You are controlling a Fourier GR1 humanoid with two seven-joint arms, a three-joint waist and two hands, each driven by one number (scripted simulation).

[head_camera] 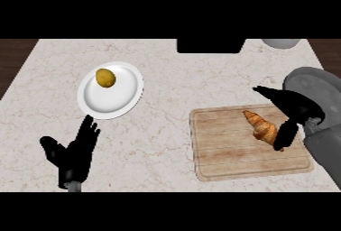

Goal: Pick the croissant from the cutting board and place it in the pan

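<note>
Marble counter point(200, 72) | right hand point(293, 110) curled over croissant point(261, 127), hiding its end | left hand point(73, 151) fingers straight

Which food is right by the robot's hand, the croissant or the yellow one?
The croissant on the wooden cutting board. The right hand is right over it. The yellow potato-like food sits far off on the white plate, beyond the resting left hand.
</note>
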